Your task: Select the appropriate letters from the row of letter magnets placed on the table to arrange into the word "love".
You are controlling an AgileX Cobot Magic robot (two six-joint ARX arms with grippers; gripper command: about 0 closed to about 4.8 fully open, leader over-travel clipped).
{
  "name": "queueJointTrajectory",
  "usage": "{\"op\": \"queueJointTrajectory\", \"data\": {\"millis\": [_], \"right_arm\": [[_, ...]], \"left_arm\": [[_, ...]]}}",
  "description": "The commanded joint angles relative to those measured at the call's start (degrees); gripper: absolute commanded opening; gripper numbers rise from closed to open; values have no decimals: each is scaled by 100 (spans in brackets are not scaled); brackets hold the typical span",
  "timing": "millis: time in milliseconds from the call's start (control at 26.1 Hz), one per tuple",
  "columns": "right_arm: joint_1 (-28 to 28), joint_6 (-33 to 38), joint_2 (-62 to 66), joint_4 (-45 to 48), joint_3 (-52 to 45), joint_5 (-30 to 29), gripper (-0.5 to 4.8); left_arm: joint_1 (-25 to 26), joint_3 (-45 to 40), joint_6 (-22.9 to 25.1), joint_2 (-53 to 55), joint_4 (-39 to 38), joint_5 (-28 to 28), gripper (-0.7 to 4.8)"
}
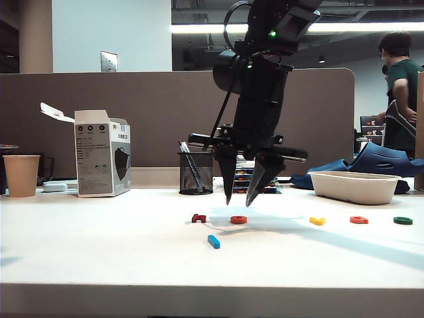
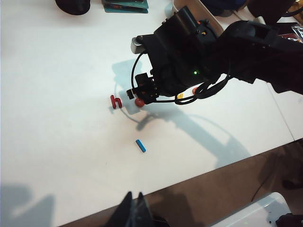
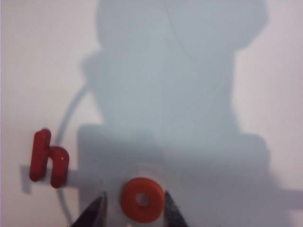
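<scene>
Right gripper (image 1: 238, 199) hangs fingers-down just above the white table (image 1: 99, 258), jaws parted either side of the orange-red ring (image 3: 142, 199), not touching it. Left gripper (image 2: 132, 210) waits off the front edge; it is shut and empty. Six letter magnets: five in a row mid-table, the blue bar (image 1: 213, 242) alone nearer the front edge.
</scene>
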Motion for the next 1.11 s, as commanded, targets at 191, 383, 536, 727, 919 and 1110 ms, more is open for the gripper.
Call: {"op": "queueJointTrajectory", "data": {"millis": [191,383,536,727,919,1110], "right_arm": [[15,-278,-24,-240,22,114,11],[13,-299,-24,-245,22,114,-2],[15,-299,-17,-146,22,109,-2],[15,-299,11,-151,22,98,-2],[20,-302,83,-157,20,-59,-2],[20,-302,160,-162,17,-63,-2]], "left_arm": [[2,31,15,-17,33,22,-5],[2,31,17,-17,33,22,-5],[2,31,17,-13,33,22,-5],[2,31,17,-13,33,22,-5],[2,31,20,-13,33,22,-5],[2,28,57,-13,33,15,-5]]}}
